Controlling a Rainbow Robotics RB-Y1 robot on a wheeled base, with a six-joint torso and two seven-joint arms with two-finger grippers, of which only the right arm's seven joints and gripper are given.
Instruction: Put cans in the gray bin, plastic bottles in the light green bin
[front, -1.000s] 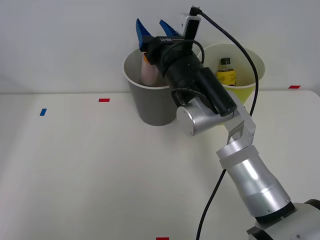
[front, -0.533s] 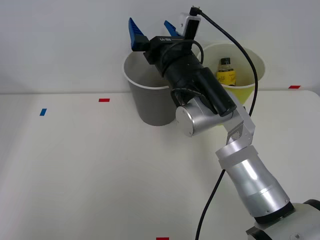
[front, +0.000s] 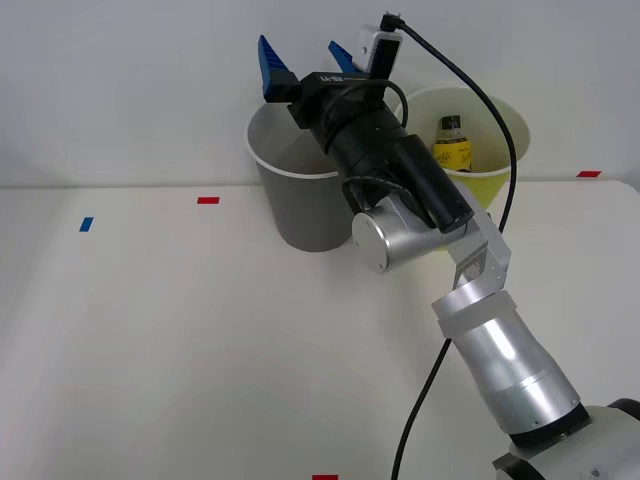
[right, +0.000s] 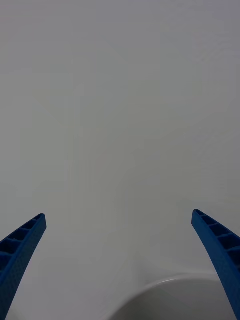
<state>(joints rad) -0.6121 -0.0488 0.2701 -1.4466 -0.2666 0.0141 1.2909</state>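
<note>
The silver right arm climbs from the lower right of the front frame across the pale table (front: 180, 350) toward upper centre. Just past its black wrist sits the gray bin (front: 290, 200); beside it, toward the upper right, stands the light green bin (front: 490, 150), with the black-capped, yellow-labelled plastic bottle (front: 452, 145) upright inside. The right gripper (front: 305, 57) hangs above the gray bin's mouth, tilted up toward the white wall behind, its blue fingers (right: 22, 250) spread wide and holding nothing. I cannot see the can from here.
</note>
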